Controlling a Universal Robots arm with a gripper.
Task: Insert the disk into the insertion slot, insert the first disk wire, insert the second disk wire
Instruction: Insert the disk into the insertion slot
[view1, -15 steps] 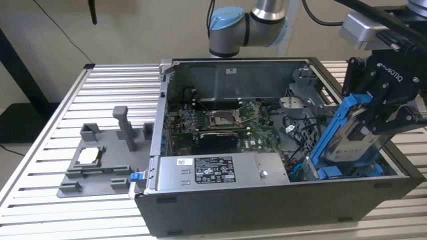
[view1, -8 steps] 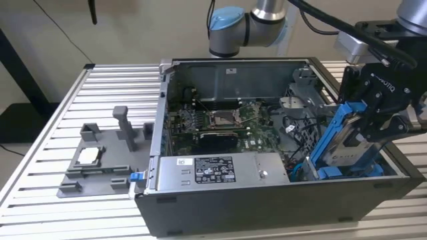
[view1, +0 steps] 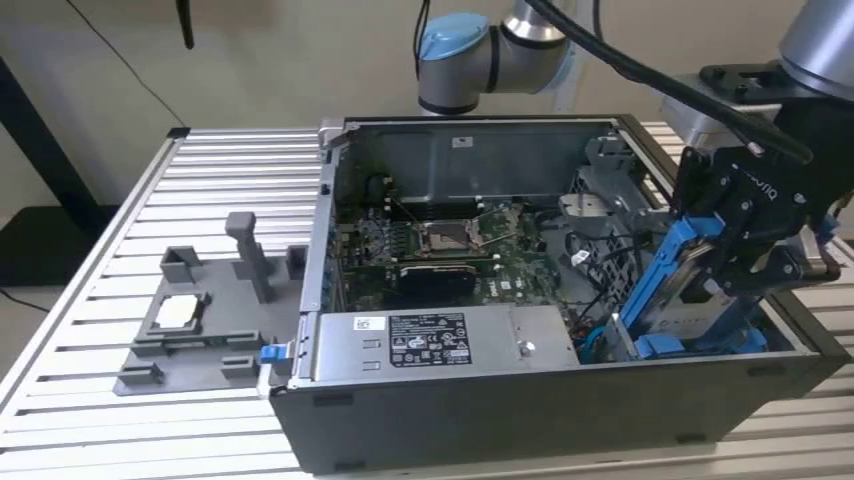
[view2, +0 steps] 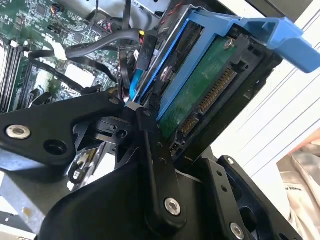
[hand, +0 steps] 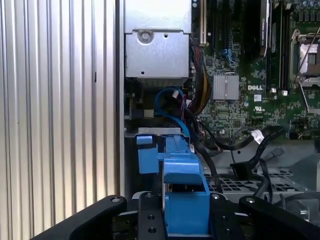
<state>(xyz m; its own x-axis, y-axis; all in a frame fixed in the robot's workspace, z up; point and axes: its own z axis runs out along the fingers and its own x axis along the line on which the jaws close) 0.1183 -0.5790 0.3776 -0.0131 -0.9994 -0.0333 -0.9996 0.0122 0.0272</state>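
On the table: we record a slatted metal top carrying an open computer case. A grey holder lies flat beside the case, toward the exterior view's left.
Computer case: lid off, interior exposed. A silver box with a white sticker sits along the near wall, and a green circuit board lies on the floor behind it.
Arm: we see it standing behind the case and reaching over the corner at the exterior view's right.
Gripper: black, clamped on the disk. In the second wrist view its fingers press against the blue frame.
Disk: mounted in a blue frame and held steeply on edge. Its lower end is down inside the near corner of the case at the exterior view's right.
Insertion slot: grey metal cage with a blue part, just beside the silver box. We cannot tell how far the disk has entered.
Cables: black leads lie loose between the circuit board and the cage, with one blue lead near the silver box.
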